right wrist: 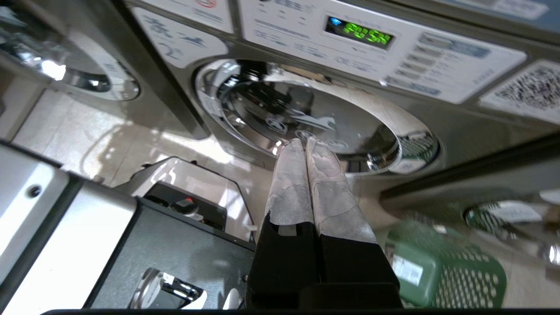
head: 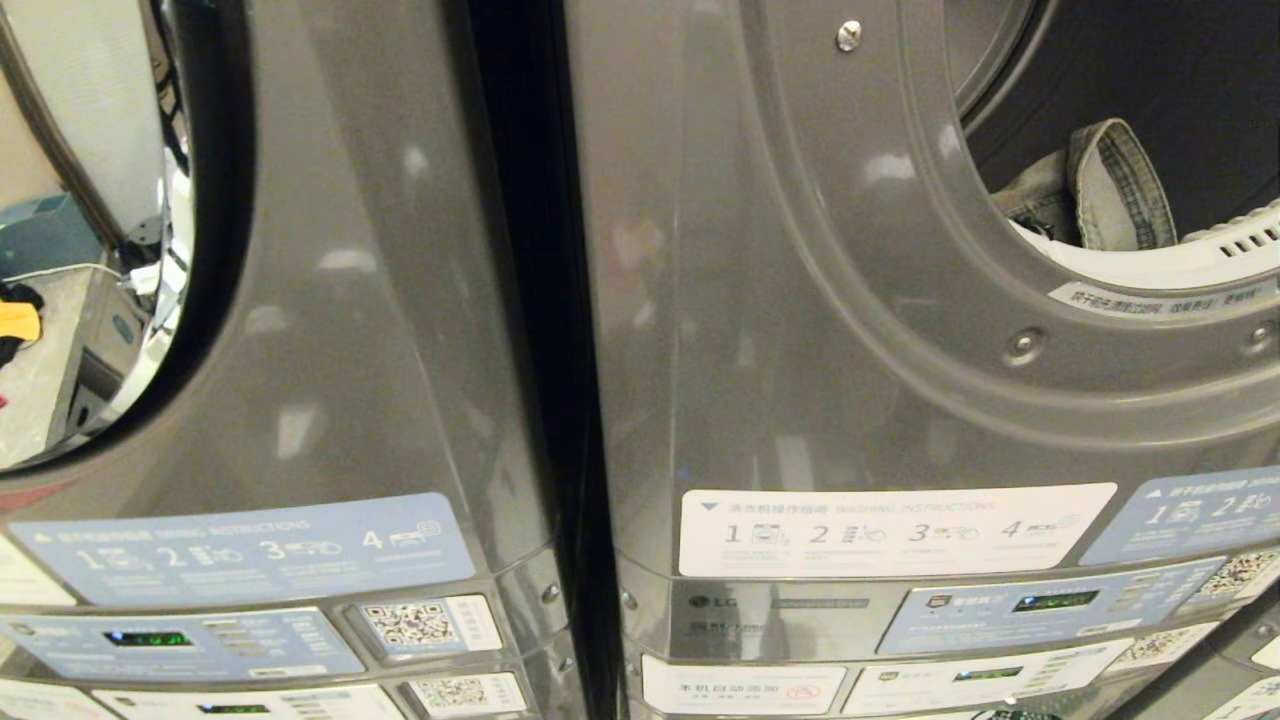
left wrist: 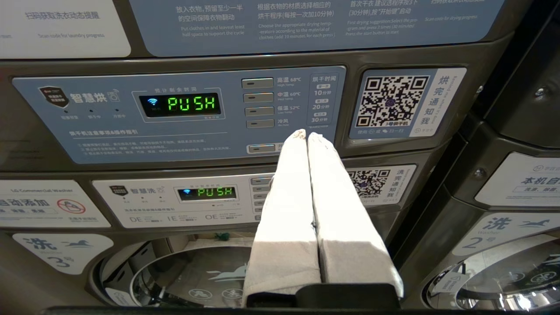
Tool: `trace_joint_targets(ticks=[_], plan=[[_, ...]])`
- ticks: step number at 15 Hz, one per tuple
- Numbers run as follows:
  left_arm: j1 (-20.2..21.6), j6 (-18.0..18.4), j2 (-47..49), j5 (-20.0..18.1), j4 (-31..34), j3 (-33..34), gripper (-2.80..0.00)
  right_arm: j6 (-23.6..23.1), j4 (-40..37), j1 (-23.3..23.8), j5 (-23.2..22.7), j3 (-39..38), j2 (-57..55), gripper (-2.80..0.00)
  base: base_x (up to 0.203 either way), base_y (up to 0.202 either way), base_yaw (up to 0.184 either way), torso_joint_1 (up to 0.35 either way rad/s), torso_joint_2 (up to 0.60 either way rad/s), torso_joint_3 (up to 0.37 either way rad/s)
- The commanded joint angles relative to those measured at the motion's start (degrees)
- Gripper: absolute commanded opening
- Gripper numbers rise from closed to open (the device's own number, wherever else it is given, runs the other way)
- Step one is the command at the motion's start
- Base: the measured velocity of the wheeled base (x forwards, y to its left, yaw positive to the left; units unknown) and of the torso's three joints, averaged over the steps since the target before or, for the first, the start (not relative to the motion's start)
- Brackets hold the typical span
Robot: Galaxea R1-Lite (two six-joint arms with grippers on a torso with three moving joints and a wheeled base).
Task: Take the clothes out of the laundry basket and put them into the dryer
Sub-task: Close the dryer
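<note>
Green perforated plastic: basket (right wrist: 442, 267) sitting on the floor below the machines, showing only in the right wrist view, just beside the right end effector (right wrist: 305, 142). Blurring there, so not telling what is lying inside. Looking light and stiff, with springy holed walls and a smooth rolled rim; likely sliding easily on the tile if nudged. Best taking it by the rim or handle cutout, though no need to lift it — reaching over the rim for the clothes instead.

Denim piece (head: 1100, 190) already lying in the dryer (head: 900, 330) drum, resting against the white lint grille at the opening's lower lip. Soft, floppy, fairly heavy for cloth; draping and snagging on the lip likely. Pinching a thick fold or waistband rather than a thin edge, lifting high enough to be clearing the lip.

Right end effector pressed together, holding nothing, pointing at the chrome washer door (right wrist: 315, 118). Left end effector (left wrist: 305, 134) also pressed together, empty, hanging in front of the control panel (left wrist: 179, 113) reading PUSH. Neither arm showing in the head view.
</note>
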State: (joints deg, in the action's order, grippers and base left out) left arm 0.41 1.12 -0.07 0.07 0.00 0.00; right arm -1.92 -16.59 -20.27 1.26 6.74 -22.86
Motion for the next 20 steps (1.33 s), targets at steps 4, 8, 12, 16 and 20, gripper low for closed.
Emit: trace_joint_targets(ticks=[4, 8, 12, 16, 20], plan=[[0.02, -0.68, 0.07, 0.02, 0.00, 0.00, -2.80, -2.42, 1.47, 24.26, -2.94, -1.05, 5.23, -2.80, 0.000, 0.000, 0.000, 0.000, 0.00, 0.000], [0.02, -0.68, 0.07, 0.10, 0.00, 0.00, -2.80, -5.72, 16.39, 23.76, -4.35, -5.60, 7.21, -2.80, 0.000, 0.000, 0.000, 0.000, 0.00, 0.000], [0.02, -0.68, 0.07, 0.10, 0.00, 0.00, -2.80, -5.67, 13.82, 19.02, -3.25, -5.77, 10.50, -2.80, 0.000, 0.000, 0.000, 0.000, 0.00, 0.000], [0.02, -0.69, 0.07, 0.10, -0.09, 0.00, -2.80, -6.84, 14.97, 20.83, -3.06, -6.26, 23.04, -2.80, 0.000, 0.000, 0.000, 0.000, 0.00, 0.000], [0.02, -0.77, 0.07, 0.10, -0.09, 0.06, -2.80, -7.40, 16.33, 21.06, -3.10, -6.74, 22.78, -2.80, 0.000, 0.000, 0.000, 0.000, 0.00, 0.000]])
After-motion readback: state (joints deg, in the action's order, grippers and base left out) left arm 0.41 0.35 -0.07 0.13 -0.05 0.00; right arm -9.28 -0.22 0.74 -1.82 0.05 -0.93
